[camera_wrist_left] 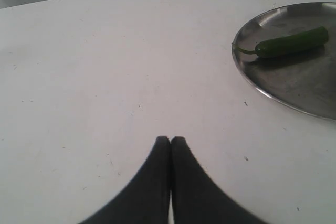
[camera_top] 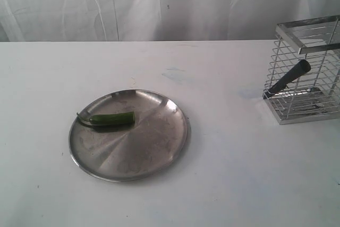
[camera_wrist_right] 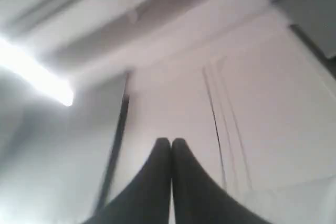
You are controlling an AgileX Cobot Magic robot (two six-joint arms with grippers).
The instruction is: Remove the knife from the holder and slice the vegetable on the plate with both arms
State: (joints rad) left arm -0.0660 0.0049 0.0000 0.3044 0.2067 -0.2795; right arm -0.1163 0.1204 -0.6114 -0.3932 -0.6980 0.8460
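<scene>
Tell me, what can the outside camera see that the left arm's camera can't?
Only the exterior view shows the wire holder at the table's right side, with the knife leaning in it, dark handle up. Only the left wrist view shows the left gripper, its two dark fingers pressed shut over bare table, holding nothing. Both show the white table, the steel plate and the green vegetable lying on it near its rim.

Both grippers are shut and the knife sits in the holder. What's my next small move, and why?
Probably turn the right gripper toward the holder and open it: the knife leans there, handle up, and that gripper is shut, aimed elsewhere.
</scene>
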